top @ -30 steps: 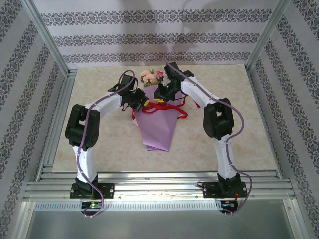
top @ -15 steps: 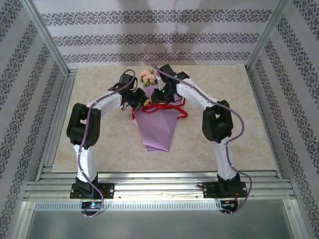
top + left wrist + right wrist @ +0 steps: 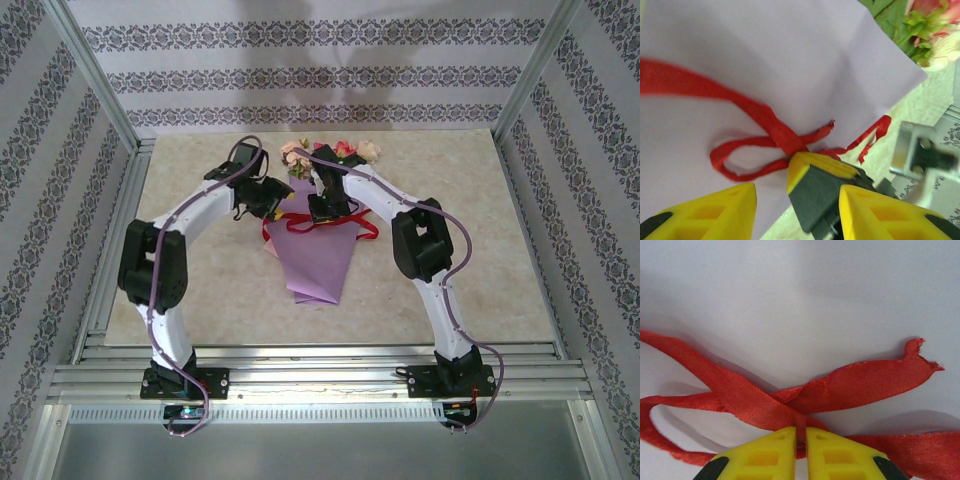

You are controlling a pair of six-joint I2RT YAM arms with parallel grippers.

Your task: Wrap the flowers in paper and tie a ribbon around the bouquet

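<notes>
The bouquet lies mid-table, a purple paper [image 3: 318, 258] cone with the flowers [image 3: 300, 155] at its far end. The red ribbon [image 3: 366, 226] crosses the cone and is knotted on top, with a loop [image 3: 735, 152] and frayed ends. My right gripper [image 3: 322, 212] comes down on the cone; in its wrist view it [image 3: 801, 434] is shut on the ribbon [image 3: 865, 382] right at the knot. My left gripper [image 3: 272, 200] hangs at the cone's left edge. Its yellow fingers [image 3: 715, 212] stand apart, the gripper [image 3: 796, 190] open and holding nothing, with the right gripper's finger [image 3: 822, 192] seen between them.
Metal frame rails [image 3: 110, 240] run along the table's left side and the front [image 3: 320, 375]. Patterned walls close in the back and both sides. Purple cables [image 3: 462, 250] trail along both arms. Bare tabletop [image 3: 480, 260] lies right of the bouquet.
My left gripper has opened, let go of the ribbon and risen a little. My right gripper has come down onto the knot and closed on it.
</notes>
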